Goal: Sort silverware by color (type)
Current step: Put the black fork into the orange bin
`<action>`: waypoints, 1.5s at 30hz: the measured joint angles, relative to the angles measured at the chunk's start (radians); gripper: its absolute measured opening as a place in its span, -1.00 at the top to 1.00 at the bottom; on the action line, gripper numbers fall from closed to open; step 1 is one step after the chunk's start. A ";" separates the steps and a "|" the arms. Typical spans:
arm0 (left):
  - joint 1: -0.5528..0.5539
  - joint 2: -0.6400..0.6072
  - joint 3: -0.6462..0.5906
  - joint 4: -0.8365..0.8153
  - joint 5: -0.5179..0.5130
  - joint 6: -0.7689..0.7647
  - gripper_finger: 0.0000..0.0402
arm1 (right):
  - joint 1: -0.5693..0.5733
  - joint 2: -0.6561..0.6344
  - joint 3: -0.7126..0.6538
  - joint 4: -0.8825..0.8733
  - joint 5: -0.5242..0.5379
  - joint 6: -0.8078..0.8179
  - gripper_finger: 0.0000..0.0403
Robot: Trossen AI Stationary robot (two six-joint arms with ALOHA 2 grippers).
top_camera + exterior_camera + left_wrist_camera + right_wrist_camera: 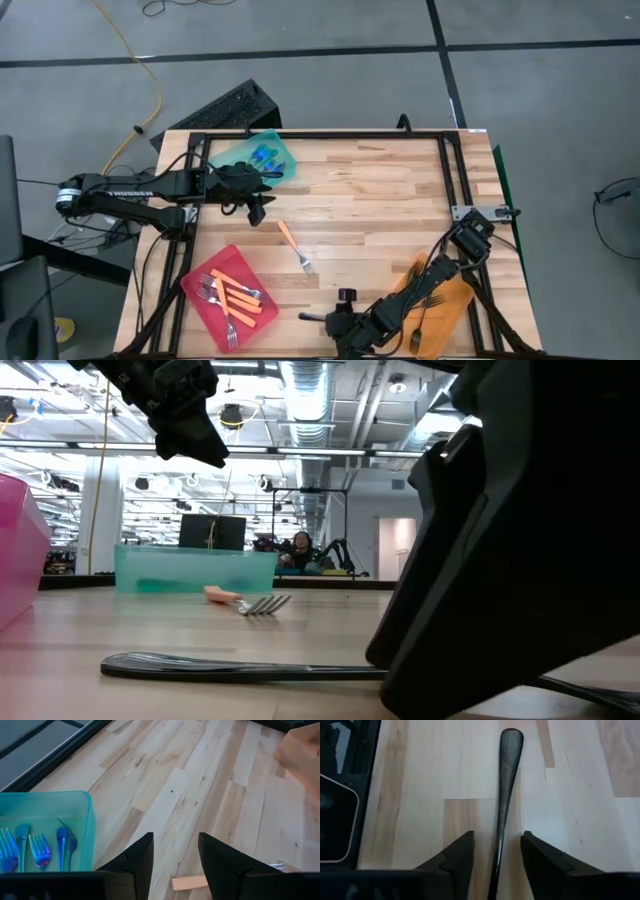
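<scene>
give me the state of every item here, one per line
left tool: open, empty, above the table beside the teal tray
right tool: open, straddling the black fork
black fork: flat on the table, not lifted
orange fork: loose at mid-table, unsorted
teal tray: holds blue forks
red tray: holds orange forks
orange tray: holds black forks

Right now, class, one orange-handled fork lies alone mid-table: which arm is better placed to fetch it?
Probably the left. The left gripper hangs open near the orange-handled fork, beside the teal tray. The right gripper sits open astride a black utensil at the table's near edge, already occupied.
</scene>
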 joint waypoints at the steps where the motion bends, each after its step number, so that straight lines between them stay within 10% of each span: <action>1: 0.000 0.000 0.000 0.000 -0.002 0.000 0.31 | 0.000 0.000 0.000 0.000 -0.001 0.000 0.14; 18: 0.000 0.000 0.000 0.000 -0.003 0.001 0.31 | -0.031 0.000 0.000 -0.027 -0.052 -0.002 0.88; 45: 0.000 0.000 0.000 -0.009 -0.007 0.002 0.31 | -0.134 -0.148 -0.001 -0.125 0.010 -0.283 0.88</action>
